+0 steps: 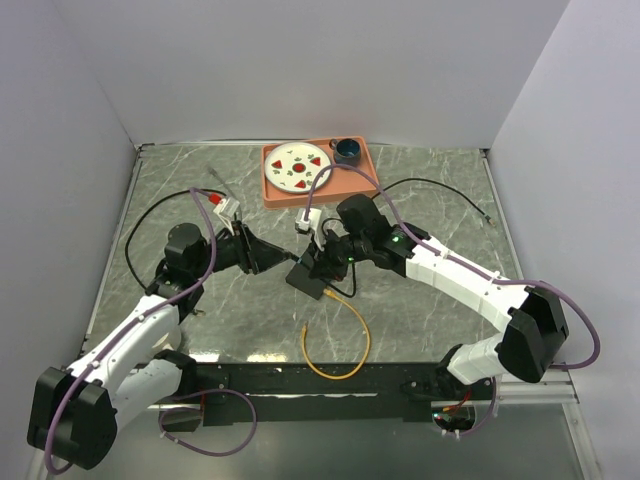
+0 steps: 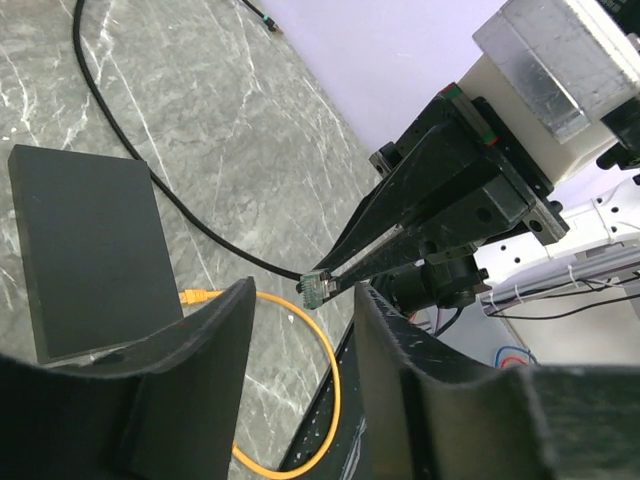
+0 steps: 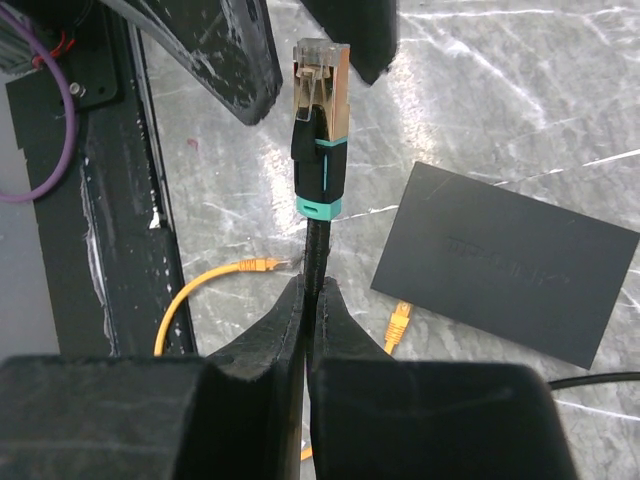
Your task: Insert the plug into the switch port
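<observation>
The switch is a flat matte-black box (image 1: 308,277) lying on the table; it also shows in the left wrist view (image 2: 90,250) and the right wrist view (image 3: 505,260). Its port edge faces away, so the ports are hidden. My right gripper (image 3: 310,290) is shut on a black cable just below the plug (image 3: 320,110), a clear-tipped connector with a teal collar, held above the table. My left gripper (image 2: 300,300) is open, its fingertips either side of that plug (image 2: 314,285) without touching it. Both grippers meet above the box's left end (image 1: 300,258).
An orange cable (image 1: 340,345) loops toward the front rail, one end at the box edge (image 3: 427,322), the other loose (image 3: 255,265). An orange tray (image 1: 365,175) with a plate and dark cup stands at the back. The black cable (image 1: 450,190) trails right.
</observation>
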Robot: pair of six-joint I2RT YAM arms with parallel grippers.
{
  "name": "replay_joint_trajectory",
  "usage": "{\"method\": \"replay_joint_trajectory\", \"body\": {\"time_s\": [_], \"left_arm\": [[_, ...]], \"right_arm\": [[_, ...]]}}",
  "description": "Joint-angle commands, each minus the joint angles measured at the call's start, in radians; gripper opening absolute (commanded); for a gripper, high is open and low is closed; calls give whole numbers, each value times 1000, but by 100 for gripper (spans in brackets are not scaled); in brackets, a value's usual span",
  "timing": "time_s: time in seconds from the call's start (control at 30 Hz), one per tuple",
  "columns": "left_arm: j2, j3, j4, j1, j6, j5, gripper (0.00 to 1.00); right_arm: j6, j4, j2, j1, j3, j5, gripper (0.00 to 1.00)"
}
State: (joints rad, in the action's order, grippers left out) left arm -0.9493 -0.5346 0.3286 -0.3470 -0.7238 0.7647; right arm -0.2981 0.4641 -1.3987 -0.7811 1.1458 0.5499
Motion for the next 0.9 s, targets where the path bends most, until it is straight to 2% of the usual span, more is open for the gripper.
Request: {"method": "replay_joint_trajectory", "body": {"time_s": [0.0,0.2,0.27,0.33,0.37,0.4,0.47,0.5,0.57,0.63,0.7,0.77,0.83,0.87], "left_arm": [[-9,-39,41,-7,-8,35,46],[-13,-50,23,-17,3,15,20],[-11,-48,32,-18,0,8,8],[-12,-50,39,-18,-5,7,2],[-16,-54,36,-18,-3,5,2],[-16,-56,36,-18,-3,5,11],[-17,-61,38,-18,-3,4,40],[-19,-61,39,-20,-3,5,49],[-28,-64,39,-21,-5,10,49],[-35,-67,41,-21,-5,24,38],[-43,-76,33,-26,1,27,22],[-43,-80,24,-29,9,24,13],[-39,-80,20,-30,9,16,1],[-33,-80,18,-30,11,16,1]], "right_arm": [[17,-45,-2,0,38,-5,0],[25,-30,-14,-9,49,2,0],[21,-22,-19,-15,51,4,0],[22,-15,-25,-20,55,-8,0],[22,-13,-26,-23,54,-10,0],[24,-18,-23,-23,51,-10,0],[25,-24,-19,-24,43,-10,0],[25,-24,-17,-26,40,-11,0],[27,-24,-11,-27,38,-16,0],[25,-22,-8,-27,37,-16,0],[27,-22,-6,-27,38,-15,0],[28,-27,-6,-27,37,-13,0],[27,-27,-5,-29,37,-13,0],[31,-28,-5,-29,40,-19,0]]}}
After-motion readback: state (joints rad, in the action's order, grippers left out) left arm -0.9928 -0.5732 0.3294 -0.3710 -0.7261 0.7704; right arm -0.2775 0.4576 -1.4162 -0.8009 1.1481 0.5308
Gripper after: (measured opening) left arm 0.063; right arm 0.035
